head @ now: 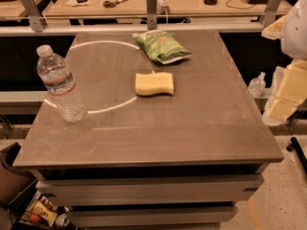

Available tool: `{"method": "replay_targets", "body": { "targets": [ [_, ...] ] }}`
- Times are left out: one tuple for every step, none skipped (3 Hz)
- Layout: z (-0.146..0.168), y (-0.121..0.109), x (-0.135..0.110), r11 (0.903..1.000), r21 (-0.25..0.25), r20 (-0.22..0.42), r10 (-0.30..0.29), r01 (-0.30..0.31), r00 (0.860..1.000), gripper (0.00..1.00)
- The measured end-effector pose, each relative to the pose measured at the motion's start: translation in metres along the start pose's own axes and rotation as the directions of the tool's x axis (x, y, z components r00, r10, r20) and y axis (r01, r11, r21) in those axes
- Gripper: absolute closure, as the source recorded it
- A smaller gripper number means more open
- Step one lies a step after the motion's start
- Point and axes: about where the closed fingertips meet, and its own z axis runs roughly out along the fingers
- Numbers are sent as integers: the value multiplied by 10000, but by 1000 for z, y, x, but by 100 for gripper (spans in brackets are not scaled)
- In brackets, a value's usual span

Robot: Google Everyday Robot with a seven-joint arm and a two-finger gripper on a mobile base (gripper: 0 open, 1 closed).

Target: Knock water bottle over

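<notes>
The water bottle [60, 84] stands upright near the left edge of the grey table [158, 138]. It is clear ribbed plastic with a white cap and a white-red-blue label band. A yellow sponge [154, 84] lies near the table's middle, to the right of the bottle. Part of my white and pale-yellow arm [288, 75] shows at the right edge of the view, off the table and far from the bottle. My gripper is in view there.
A green snack bag [162, 46] lies at the back of the table. A small clear pump-top bottle [257, 84] stands beyond the table's right side. A railing [151, 28] and a desk with scissors [115, 3] lie behind. A bin [41, 210] sits on the floor at lower left.
</notes>
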Motion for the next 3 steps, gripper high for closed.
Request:
{"method": "replay_targets", "body": {
  "targets": [
    [0, 0, 0, 10000, 2, 1, 0, 0, 10000, 0],
    [8, 0, -17, 9998, -44, 856, 211, -208, 9961, 0],
    [26, 6, -48, 9973, -163, 2460, 733, -715, 9665, 0]
  ]
}}
